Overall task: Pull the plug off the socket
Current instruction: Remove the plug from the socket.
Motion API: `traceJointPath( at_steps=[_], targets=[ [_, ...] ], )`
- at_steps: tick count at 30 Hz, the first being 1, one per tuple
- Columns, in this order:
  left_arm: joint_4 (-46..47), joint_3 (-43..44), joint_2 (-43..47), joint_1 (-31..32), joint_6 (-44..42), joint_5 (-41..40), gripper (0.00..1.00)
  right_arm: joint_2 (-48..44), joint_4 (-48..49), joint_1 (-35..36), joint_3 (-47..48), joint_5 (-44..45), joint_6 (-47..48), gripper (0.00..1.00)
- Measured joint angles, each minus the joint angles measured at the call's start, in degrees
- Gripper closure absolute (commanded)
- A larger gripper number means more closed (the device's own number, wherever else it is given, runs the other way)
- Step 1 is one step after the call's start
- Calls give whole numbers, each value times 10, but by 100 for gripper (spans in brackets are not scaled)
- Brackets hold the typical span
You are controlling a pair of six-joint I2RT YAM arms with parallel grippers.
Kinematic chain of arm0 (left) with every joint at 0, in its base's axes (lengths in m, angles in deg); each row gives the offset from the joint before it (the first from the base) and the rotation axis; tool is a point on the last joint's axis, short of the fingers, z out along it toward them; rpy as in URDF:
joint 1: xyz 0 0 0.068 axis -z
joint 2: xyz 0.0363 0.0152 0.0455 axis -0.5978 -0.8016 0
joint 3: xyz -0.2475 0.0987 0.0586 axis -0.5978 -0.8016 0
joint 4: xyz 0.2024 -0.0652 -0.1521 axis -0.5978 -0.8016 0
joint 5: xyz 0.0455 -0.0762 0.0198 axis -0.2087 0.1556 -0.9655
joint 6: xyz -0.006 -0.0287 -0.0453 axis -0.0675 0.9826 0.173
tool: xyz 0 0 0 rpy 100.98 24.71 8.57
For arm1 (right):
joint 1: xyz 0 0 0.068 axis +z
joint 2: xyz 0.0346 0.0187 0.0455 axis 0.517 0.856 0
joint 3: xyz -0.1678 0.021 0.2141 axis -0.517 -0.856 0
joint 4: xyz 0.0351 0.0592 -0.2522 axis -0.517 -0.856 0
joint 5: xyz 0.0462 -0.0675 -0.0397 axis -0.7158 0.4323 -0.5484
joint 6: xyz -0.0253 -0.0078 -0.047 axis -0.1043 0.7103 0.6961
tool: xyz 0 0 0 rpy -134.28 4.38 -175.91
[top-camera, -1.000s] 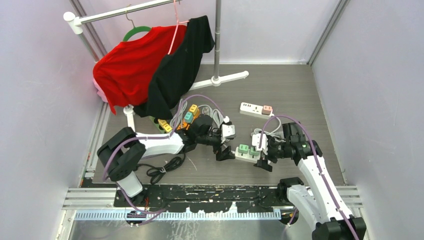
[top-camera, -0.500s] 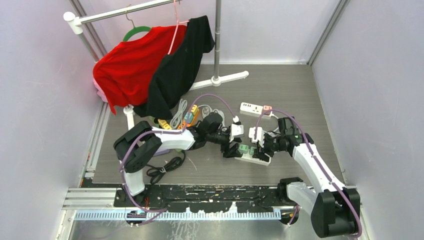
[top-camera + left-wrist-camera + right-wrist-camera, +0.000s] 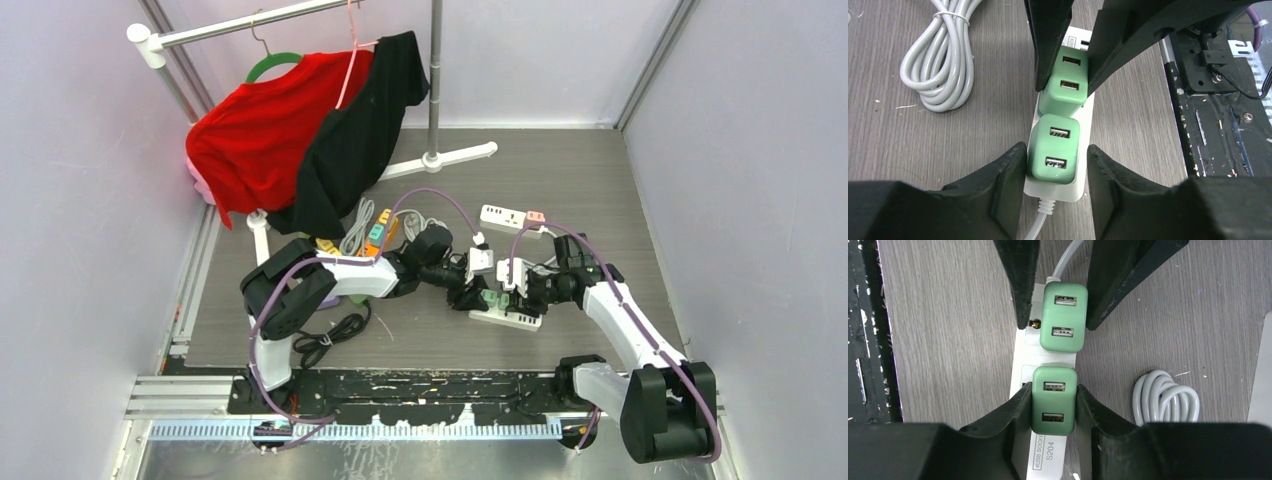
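Grey wood-grain surface fills the frame, boxed in by pale walls. At upper left you have one clothes rack carrying two garments, a red shirt and a black shirt.

You can count at least four power strips from above; of these:
- One is a white strip right of centre with a single pink plug.
- One is left of centre, a strip with coloured plugs, partly hidden by the left arm, so their number is unclear.
- One is the task's power strip at centre, between the two arms.

That centre strip holds two green plugs side by side, both sitting in its sockets. One coiled grey cable lies just beside it.

Your left end effector straddles the cord-end green plug. It is narrowly open, one finger right at the plug's side, while a sliver of white strip shows between the plug and the other finger.

Your right end effector is clamped on the label-end green plug — both fingers press its sides in the right wrist view.

In the overhead view the two end effectors meet nose to nose at frame centre, over the strip.
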Motion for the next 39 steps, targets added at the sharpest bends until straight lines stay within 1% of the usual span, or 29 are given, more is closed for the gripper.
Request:
traceJointPath(
  at_steps=[3, 6, 8, 10, 11, 14, 17, 22, 25, 29, 31, 33, 36, 39],
  targets=[
    [0, 1, -2, -1, -2, -1, 67, 3, 0, -1, 0, -5, 3, 73],
    [1, 4, -4, -1, -5, -2, 84, 3, -1, -1, -1, -9, 5, 78],
    [2, 5, -4, -2, -7, 0, 93, 3, -1, -1, -1, -12, 9, 82],
    [1, 6, -4, -2, -11, 1, 99, 3, -2, 0, -1, -13, 13, 86],
    [1, 6, -4, -2, -13, 2, 100, 3, -2, 0, -1, -14, 14, 88],
    [-1, 6, -4, -2, -16, 3, 100, 3, 0, 3, -1, -14, 9, 93],
    [-4, 5, -4, -2, -21, 2, 100, 4, 14, 5, -2, -13, -24, 99],
    [-3, -4, 2, 0, -36, -5, 100, 8, 22, 6, -2, -11, -44, 99],
    [3, -12, 7, 5, -50, -11, 100, 9, 14, 6, -2, -11, -22, 99],
    [12, -25, 14, 11, -64, -24, 100, 4, -10, 6, -3, -13, 53, 99],
    [15, -30, 17, 13, -67, -29, 100, -4, -14, 8, -8, -14, 73, 99],
    [16, -33, 19, 15, -69, -31, 100, -11, -4, 12, -12, -15, 57, 99],
    [18, -34, 20, 15, -68, -34, 100, -11, 26, 17, -14, -12, -21, 99],
    [20, -38, 23, 16, -68, -39, 100, -5, 40, 16, -14, -12, -63, 99]
  ],
)
